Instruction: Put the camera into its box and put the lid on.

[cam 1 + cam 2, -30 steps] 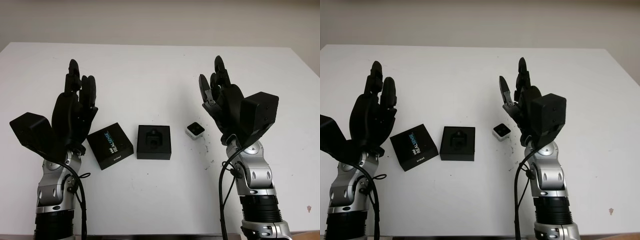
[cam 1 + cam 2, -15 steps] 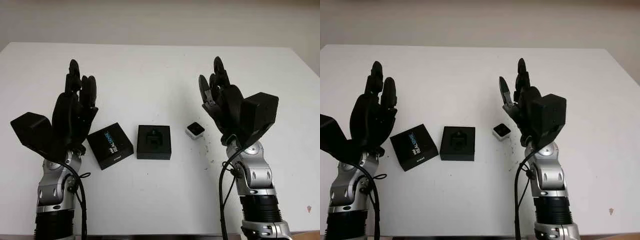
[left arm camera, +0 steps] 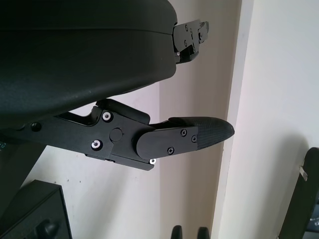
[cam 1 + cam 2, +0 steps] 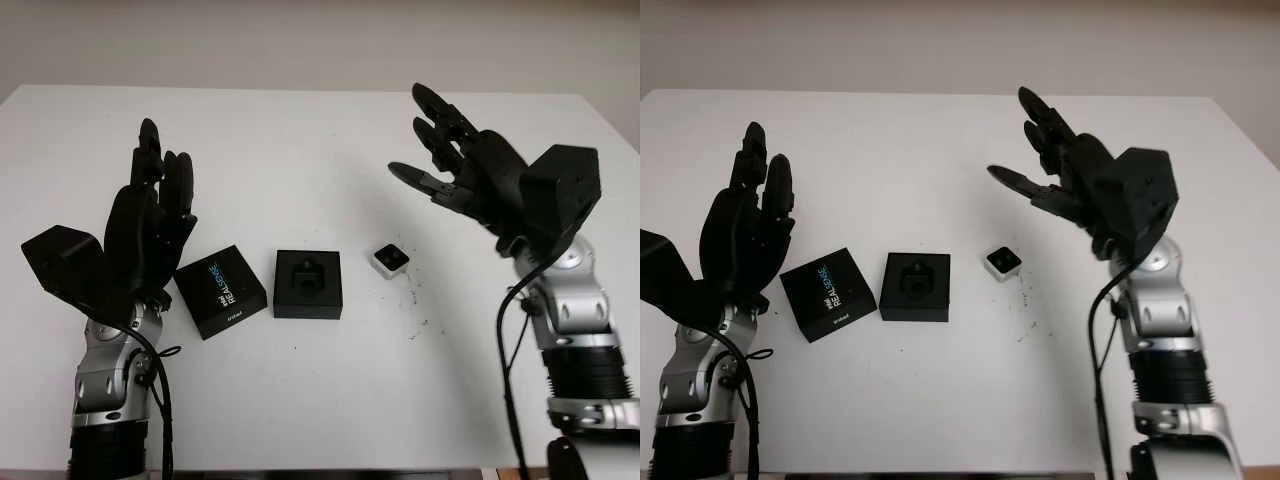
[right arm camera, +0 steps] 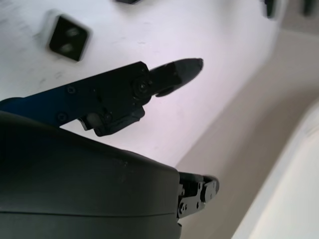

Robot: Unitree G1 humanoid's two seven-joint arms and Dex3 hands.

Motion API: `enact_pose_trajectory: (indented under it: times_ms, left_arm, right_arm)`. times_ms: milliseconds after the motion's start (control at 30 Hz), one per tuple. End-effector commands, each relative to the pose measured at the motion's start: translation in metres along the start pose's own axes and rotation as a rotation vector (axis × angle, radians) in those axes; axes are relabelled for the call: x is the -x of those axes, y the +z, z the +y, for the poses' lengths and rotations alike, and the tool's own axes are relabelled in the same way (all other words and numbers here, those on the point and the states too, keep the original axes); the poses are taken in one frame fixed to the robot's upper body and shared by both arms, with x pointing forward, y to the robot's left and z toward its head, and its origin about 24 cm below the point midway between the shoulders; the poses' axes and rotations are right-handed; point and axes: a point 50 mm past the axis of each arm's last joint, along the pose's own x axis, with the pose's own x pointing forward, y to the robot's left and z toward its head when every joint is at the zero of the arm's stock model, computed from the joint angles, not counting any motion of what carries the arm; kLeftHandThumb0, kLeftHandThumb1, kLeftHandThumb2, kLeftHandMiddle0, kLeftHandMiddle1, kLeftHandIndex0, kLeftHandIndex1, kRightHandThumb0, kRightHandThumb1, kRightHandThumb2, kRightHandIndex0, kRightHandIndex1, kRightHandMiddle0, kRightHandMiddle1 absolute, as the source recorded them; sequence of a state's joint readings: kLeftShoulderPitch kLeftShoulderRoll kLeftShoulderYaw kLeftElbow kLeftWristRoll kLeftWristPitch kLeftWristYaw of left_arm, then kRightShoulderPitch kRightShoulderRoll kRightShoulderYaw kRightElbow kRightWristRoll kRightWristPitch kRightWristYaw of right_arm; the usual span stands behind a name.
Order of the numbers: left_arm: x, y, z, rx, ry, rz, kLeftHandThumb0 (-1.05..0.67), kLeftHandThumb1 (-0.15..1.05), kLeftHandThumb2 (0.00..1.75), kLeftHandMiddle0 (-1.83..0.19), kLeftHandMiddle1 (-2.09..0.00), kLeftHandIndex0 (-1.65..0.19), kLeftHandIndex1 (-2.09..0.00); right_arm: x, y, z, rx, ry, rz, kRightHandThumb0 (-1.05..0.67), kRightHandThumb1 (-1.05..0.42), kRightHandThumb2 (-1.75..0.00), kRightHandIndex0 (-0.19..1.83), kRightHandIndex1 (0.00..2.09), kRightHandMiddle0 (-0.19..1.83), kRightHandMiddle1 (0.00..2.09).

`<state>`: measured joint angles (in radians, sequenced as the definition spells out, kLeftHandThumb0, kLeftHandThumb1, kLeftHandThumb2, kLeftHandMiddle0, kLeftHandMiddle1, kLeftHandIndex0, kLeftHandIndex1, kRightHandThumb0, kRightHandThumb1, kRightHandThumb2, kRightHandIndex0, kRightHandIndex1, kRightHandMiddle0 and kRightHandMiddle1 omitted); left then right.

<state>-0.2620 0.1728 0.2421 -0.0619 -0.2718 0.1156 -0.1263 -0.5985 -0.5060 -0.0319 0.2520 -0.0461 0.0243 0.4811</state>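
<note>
On the white tabletop point(image 4: 300, 400) we record three items in a row, all placed relative to the open black box point(image 4: 308, 284).

Item one: the open black box, base only, lying flat at the middle of the row, with a moulded recess in its black insert.

Item two: the camera point(image 4: 390, 260), a small white-cased cube with a dark face, just beside the box on its right-arm side, apart from it, resting on the tabletop.

Item three: the black lid point(image 4: 220, 291), printed with white and blue lettering, just beside the box on its left-arm side, turned at an angle, not touching it.

We note the left robot hand point(image 4: 150, 215) raised beyond the lid from the box, open, holding nothing. The right robot hand point(image 4: 455, 170) is raised above the tabletop beyond the camera from the box, open, holding nothing.
</note>
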Motion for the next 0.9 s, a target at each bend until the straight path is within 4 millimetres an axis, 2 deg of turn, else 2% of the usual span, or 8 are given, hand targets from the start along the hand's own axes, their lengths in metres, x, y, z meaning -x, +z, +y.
enact_pose_trajectory:
  times_ms: [0,200,433,867]
  left_arm:
    - [-0.001,0.008,0.003,-0.021,-0.003,-0.026,-0.64,1.05,0.46,0.19,0.00,0.19,0.00]
    - [-0.001,0.008,0.003,-0.025,-0.003,-0.022,-0.64,1.05,0.47,0.19,0.00,0.19,0.00]
    - [-0.001,0.009,0.003,-0.022,-0.002,-0.020,-0.64,1.05,0.46,0.19,0.00,0.19,0.00]
    - [-0.002,0.008,0.002,-0.021,-0.007,-0.023,-0.65,1.05,0.45,0.19,0.00,0.19,0.00]
  right_arm:
    - [-0.002,0.005,-0.008,0.124,0.044,-0.008,-0.37,-0.78,-0.03,0.30,0.25,0.19,0.33]
    - [-0.003,0.007,-0.007,0.341,0.167,0.018,-0.28,-0.74,-0.05,0.37,0.22,0.30,0.25]
    - [-0.001,0.010,-0.003,0.563,0.277,0.059,-0.36,-0.74,-0.05,0.38,0.16,0.37,0.12]
    - [0.000,-0.001,0.012,0.760,0.344,0.102,-0.42,-0.80,-0.07,0.36,0.12,0.41,0.10]
